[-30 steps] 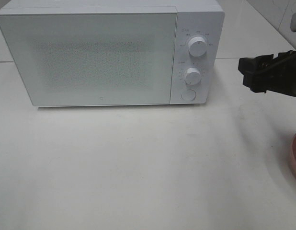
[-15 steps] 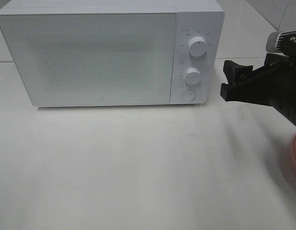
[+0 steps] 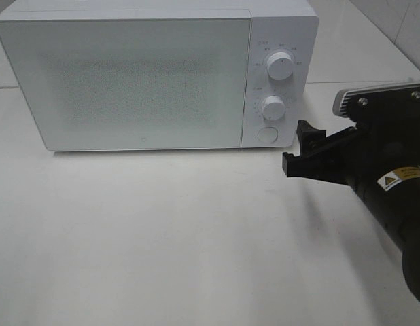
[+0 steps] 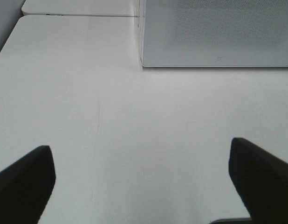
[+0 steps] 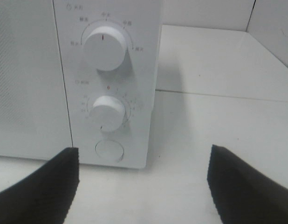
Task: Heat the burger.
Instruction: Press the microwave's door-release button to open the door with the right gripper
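My right fingers (image 3: 291, 166), spread and empty, hang just beside the microwave (image 3: 128, 81) button (image 3: 267, 134), left fingers (image 4: 27, 177) spread too, burger out of view; an off-centre push could nudge the knob (image 3: 272, 107) above, leaving the door shut.

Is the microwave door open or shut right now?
Shut: the microwave door sits flush with the control panel, no gap showing.

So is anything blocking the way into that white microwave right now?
Yes: the frosted front door of the white microwave is shut, so nothing can go inside yet. The open right hand hangs near its round white button. No burger is in view.
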Robot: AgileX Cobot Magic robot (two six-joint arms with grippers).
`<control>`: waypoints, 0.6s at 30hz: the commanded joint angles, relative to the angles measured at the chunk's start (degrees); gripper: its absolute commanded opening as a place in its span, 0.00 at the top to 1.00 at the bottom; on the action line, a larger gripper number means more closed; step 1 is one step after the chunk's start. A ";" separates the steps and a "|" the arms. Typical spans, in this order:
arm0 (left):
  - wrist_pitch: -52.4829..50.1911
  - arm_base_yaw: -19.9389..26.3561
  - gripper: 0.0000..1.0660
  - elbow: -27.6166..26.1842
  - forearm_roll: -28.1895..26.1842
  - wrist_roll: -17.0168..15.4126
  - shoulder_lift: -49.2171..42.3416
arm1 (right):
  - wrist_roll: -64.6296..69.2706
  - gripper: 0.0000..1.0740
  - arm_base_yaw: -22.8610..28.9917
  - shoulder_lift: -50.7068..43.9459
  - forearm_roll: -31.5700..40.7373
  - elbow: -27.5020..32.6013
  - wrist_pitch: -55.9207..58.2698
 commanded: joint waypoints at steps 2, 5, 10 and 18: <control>-0.92 0.06 0.13 0.17 0.06 -0.06 -1.32 | 0.06 0.30 2.18 1.95 1.95 0.06 -7.85; -0.92 0.06 0.13 0.17 0.06 -0.06 -1.32 | 1.15 0.30 3.21 2.92 2.06 0.06 -7.85; -0.92 0.06 0.13 0.17 0.06 -0.06 -1.32 | 1.89 0.30 3.21 2.92 2.06 0.06 -7.73; -0.92 0.06 0.13 0.17 0.06 -0.06 -1.32 | 16.50 0.30 3.21 2.92 2.06 0.06 -5.56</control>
